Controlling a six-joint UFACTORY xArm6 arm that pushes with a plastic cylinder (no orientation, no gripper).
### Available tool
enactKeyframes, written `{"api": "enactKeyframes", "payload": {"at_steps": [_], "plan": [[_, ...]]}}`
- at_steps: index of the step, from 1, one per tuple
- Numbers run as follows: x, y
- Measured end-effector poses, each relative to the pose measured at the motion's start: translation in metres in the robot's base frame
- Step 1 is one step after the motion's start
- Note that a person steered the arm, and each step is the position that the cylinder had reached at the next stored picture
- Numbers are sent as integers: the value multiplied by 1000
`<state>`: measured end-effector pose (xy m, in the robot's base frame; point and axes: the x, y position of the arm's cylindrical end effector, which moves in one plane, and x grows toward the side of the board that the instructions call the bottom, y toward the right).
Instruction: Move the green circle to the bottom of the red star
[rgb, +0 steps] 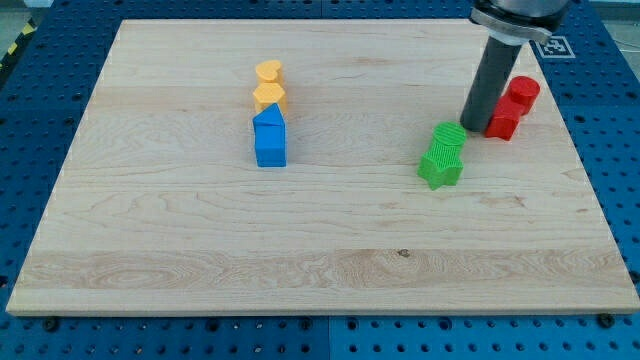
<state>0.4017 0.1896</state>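
Two green blocks touch each other at the view's right of centre. The upper one looks like the green circle (449, 138). The lower one looks like a green star (440, 168). Two red blocks stand near the board's right edge: a rounded one (523, 92) above, and what looks like the red star (503, 121) below it, touching it. My tip (476, 130) is on the board between the green circle and the red star, close to both. The rod hides part of the red star's left side.
At the view's left of centre several blocks stand in a column: two yellow blocks (268, 72) (270, 97) above a blue triangle-like block (268, 122) and a blue cube (270, 150). The wooden board (320, 250) lies on a blue perforated table.
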Motion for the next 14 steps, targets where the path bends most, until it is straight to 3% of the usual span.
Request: {"api": "enactKeyframes", "payload": {"at_steps": [2, 4, 6, 7, 14], "plan": [[5, 29], [-9, -44], [18, -102], [47, -98], [34, -42]]}}
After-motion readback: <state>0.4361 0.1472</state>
